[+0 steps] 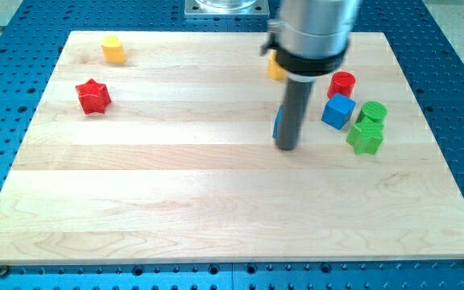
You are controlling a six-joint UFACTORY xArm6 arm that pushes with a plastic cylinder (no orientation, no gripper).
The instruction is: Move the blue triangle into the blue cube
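The blue triangle [278, 122] is mostly hidden behind my rod; only a thin blue sliver shows at the rod's left edge. My tip [287, 147] rests on the board right in front of it, seemingly touching it. The blue cube [338, 110] sits to the view's right of the rod, with a gap of bare wood between them.
A red cylinder [342, 83] stands just above the blue cube. A green cylinder [372, 112] and a green star [366, 137] sit to its right. A yellow block [275, 68] is partly hidden behind the arm. A yellow block [113, 49] and a red star [93, 96] lie at the view's upper left.
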